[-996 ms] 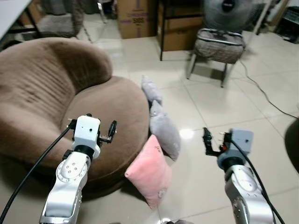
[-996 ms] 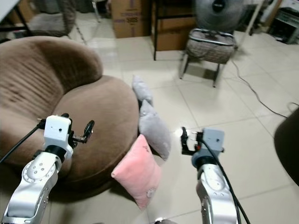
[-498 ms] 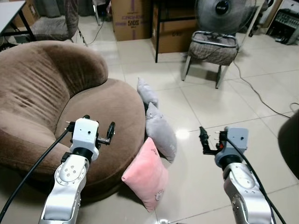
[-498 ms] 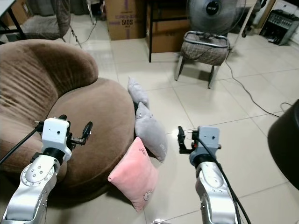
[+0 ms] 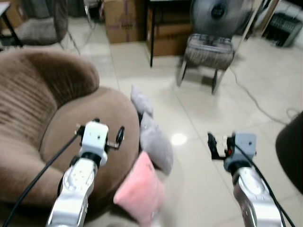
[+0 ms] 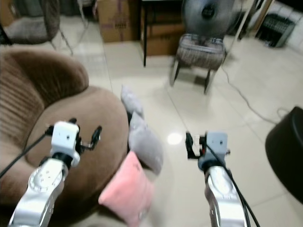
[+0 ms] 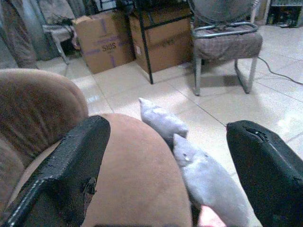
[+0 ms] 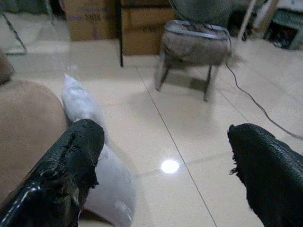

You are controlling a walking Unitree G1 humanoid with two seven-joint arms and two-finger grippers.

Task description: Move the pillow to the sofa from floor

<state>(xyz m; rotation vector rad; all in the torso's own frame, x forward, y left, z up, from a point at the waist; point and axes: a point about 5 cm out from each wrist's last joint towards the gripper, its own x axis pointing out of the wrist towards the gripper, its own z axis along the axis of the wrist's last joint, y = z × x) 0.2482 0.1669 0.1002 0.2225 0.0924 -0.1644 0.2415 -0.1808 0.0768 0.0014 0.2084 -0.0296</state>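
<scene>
A pink pillow [image 5: 139, 191] leans against the front of the brown sofa [image 5: 52, 118], standing on the tiled floor. Two grey pillows [image 5: 156, 144] [image 5: 141, 100] lie further along the sofa's edge, also seen as grey pillows [image 7: 203, 182] in the left wrist view. My left gripper [image 5: 112, 137] hovers open over the sofa seat, above and left of the pink pillow, with nothing between its fingers [image 7: 66, 170]. To the right of the pillows, my right gripper [image 5: 215, 146] stands open above the bare tiles, its fingers [image 8: 66, 175] empty.
A metal chair [image 5: 207, 47] with a fan on it stands behind the pillows. Cardboard boxes [image 5: 120, 21] and a black frame sit at the back. A cable [image 5: 255, 99] runs over the floor at the right, near a black object [image 5: 291, 146]. Open tiles lie between.
The camera has shifted and the picture is blurred. Both arms keep about the same pose. The pillows have not moved on the floor.
</scene>
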